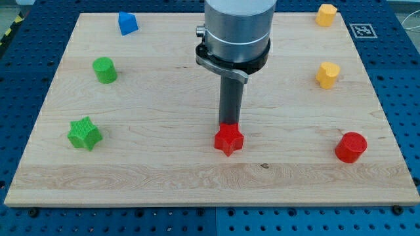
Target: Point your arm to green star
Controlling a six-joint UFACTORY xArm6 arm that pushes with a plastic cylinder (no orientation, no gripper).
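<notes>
my tip (229,124) touches the top edge of the red star (229,139), board centre-bottom | no pincer on this rod, so no jaw state to tell | green star (84,133) lies well apart at the view's left, below the green cylinder (104,69) | wooden board (164,177)

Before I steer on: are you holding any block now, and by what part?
Nothing is held. My tip sits just behind the red star, far from the green star.
</notes>
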